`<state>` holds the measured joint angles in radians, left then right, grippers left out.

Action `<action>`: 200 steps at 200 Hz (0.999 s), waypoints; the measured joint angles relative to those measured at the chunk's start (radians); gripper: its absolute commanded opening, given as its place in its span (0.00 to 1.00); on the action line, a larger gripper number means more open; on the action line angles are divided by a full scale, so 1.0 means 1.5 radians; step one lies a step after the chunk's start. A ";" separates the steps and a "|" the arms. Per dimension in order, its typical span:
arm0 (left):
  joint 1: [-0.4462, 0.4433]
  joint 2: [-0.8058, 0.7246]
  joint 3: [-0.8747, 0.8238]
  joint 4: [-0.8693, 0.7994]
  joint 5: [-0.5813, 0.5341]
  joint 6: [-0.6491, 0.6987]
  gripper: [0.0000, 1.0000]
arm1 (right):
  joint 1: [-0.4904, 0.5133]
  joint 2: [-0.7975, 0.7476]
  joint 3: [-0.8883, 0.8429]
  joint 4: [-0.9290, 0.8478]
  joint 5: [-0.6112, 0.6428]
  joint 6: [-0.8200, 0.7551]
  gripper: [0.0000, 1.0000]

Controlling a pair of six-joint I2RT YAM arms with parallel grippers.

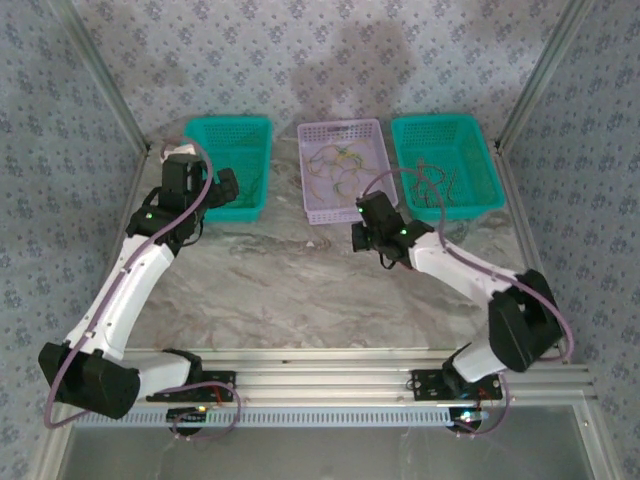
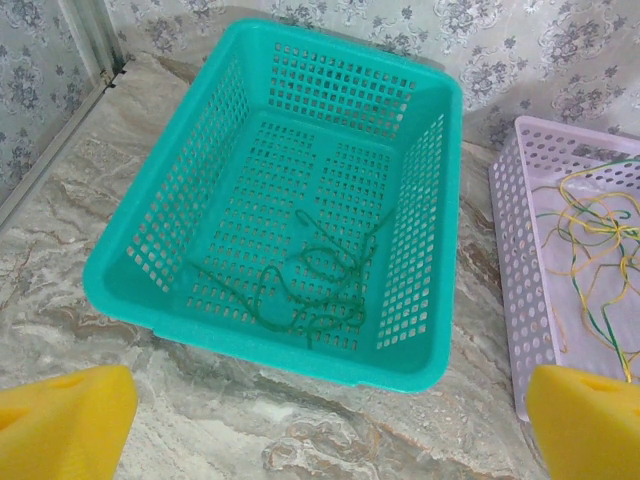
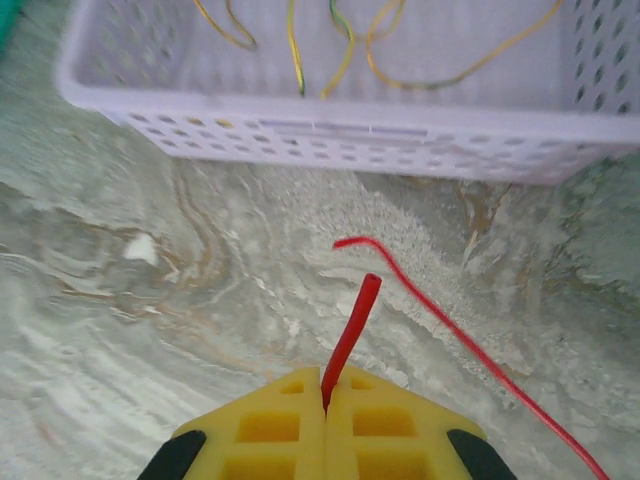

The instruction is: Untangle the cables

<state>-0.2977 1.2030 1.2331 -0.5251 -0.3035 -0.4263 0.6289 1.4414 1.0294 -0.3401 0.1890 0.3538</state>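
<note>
Marbled grey counter (image 1: 300,280) lies under both arms, with flowered wallpaper behind. We see the right jaws pressed together on a red wire (image 3: 350,330), its end pinched between the yellow pads (image 3: 270,428). These jaws sit just in front of the lilac basket (image 3: 330,135). A short red stub juts from the pinch toward that basket. A longer red stretch hangs above the counter just beyond it and trails off to the right; we cannot tell whether the two join. Inside the lilac basket, yellow and green wires (image 1: 338,165) lie in loose loops.

The left jaws stand wide apart with nothing between them, the left pads (image 2: 60,425) showing at the bottom corners of the wrist view. They face the teal basket (image 2: 170,230) just left of the lilac one. A green wire (image 2: 310,285) lies curled on that basket's floor. Right of the lilac basket stands a second teal basket (image 1: 445,122), holding a few dark wires (image 1: 437,190) whose colours we cannot tell.
</note>
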 measured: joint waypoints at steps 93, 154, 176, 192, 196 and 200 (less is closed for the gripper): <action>0.000 -0.003 0.000 0.002 0.000 0.000 1.00 | 0.020 -0.177 0.126 -0.133 0.051 -0.021 0.00; 0.000 0.000 -0.007 0.003 0.002 0.000 1.00 | -0.163 -0.108 0.283 -0.151 -0.061 -0.032 0.00; 0.000 0.008 -0.008 0.003 0.002 0.000 1.00 | -0.207 -0.047 0.345 -0.153 -0.101 -0.031 0.00; 0.000 0.014 -0.008 0.004 0.002 0.000 1.00 | -0.235 -0.005 0.382 -0.153 -0.130 -0.026 0.00; 0.000 0.015 -0.008 0.004 0.002 0.000 1.00 | -0.244 0.008 0.391 -0.152 -0.137 -0.023 0.00; 0.000 0.016 -0.008 0.004 0.002 0.000 1.00 | -0.255 0.019 0.399 -0.152 -0.145 -0.021 0.00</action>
<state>-0.2977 1.2270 1.2217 -0.5198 -0.3000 -0.4267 0.2470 1.4693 1.6283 -0.5678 -0.0288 0.3218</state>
